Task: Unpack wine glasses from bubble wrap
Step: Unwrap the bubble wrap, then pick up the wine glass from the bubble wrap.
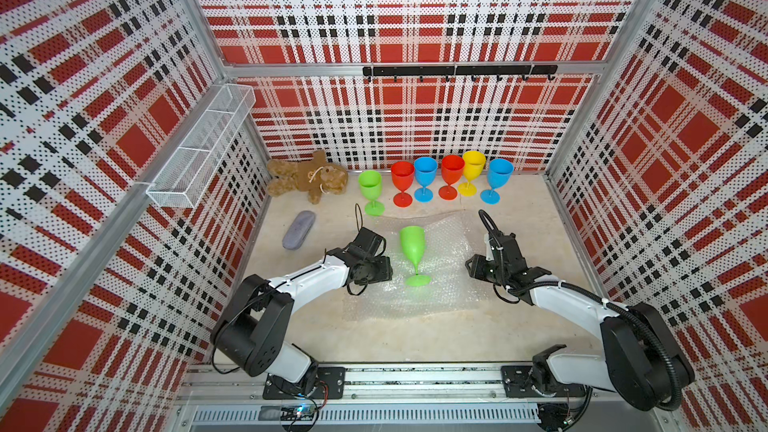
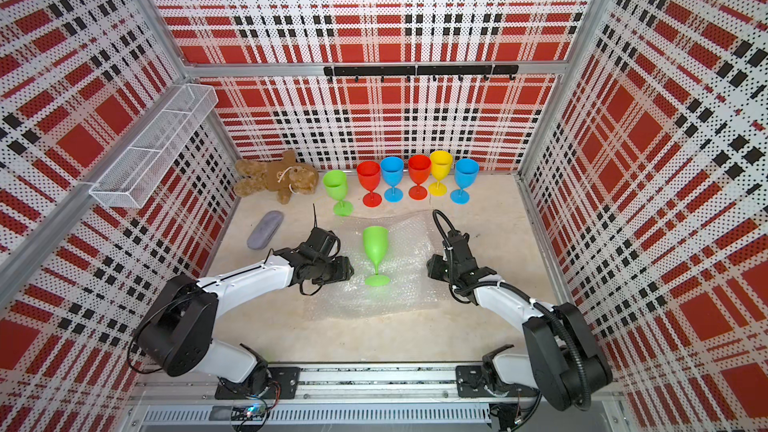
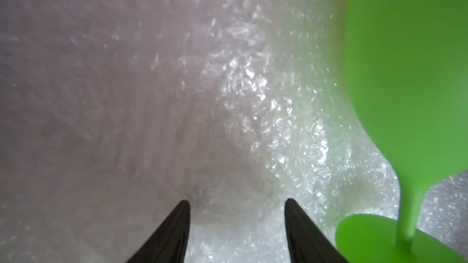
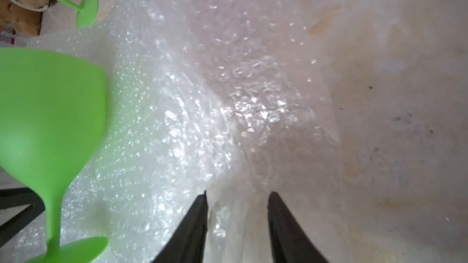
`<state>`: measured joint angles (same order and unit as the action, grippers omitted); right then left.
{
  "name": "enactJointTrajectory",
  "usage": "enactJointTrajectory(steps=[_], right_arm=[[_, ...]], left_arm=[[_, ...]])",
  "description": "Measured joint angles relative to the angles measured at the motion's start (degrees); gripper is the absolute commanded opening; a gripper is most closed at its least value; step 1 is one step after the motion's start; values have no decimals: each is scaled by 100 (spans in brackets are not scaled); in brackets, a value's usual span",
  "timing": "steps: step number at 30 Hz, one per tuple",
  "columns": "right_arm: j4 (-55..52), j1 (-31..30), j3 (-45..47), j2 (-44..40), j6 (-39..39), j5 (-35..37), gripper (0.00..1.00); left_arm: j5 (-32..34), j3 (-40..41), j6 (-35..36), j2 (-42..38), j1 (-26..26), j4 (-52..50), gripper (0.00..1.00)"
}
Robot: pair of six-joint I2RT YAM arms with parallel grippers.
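Left gripper [image 3: 237, 200] and right gripper [image 4: 239, 193], both parted, flank a green goblet [image 1: 412, 243] lying on its side on bubble wrap [image 1: 451, 261].

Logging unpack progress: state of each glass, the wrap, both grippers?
Row of six goblets, upright, unwrapped.
Near green goblet, on its side on the bubble wrap, bare.
Bubble wrap, spread open.
Left gripper, open, empty.
Right gripper, open, empty.
Grey pouch, closed.

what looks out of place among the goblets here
One green goblet lies on its side on the spread bubble wrap, apart from the six goblets lined up at the back. No goblet looks broken.
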<state>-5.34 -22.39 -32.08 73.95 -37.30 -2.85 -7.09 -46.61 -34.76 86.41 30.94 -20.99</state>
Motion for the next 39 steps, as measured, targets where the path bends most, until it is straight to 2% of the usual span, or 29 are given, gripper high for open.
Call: enactJointTrajectory(steps=[4,7,11,15,20,22,25,26,27,31,39], right_arm=[[-413,0,-87,-402,111,273,69],[-758,0,-446,-872,315,345,72],[-1283,0,-1434,-1108,754,289,73],[-1958,-17,-2627,-721,1185,-111,71],[-2870,-389,-4000,481,1576,-1038,68],[-3416,-603,-4736,1198,1676,-1196,72],[-4273,-841,-6024,2417,1803,-1294,83],[-4498,-909,-6365,2754,1847,-1285,90],[-4719,-957,-6686,3086,1908,-1233,100],[-5517,-1064,-7597,4131,1989,-1121,100],[-6446,-1180,-8937,5539,1921,-1021,100]], left_arm=[[22,-2,-15,-142,-35,70,66],[87,-4,13,-509,-105,17,68],[216,-37,81,-1311,-256,-66,70],[476,-168,267,-1871,-299,-92,71],[1078,-201,586,-2210,-299,-87,71],[1213,-151,662,-2310,-299,-24,71],[1322,22,726,-2544,-286,81,70],[1357,61,748,-2616,-282,92,70],[1386,105,776,-2710,-278,107,70],[1523,225,833,-3071,-184,160,70],[1709,245,929,-3449,136,232,70]])
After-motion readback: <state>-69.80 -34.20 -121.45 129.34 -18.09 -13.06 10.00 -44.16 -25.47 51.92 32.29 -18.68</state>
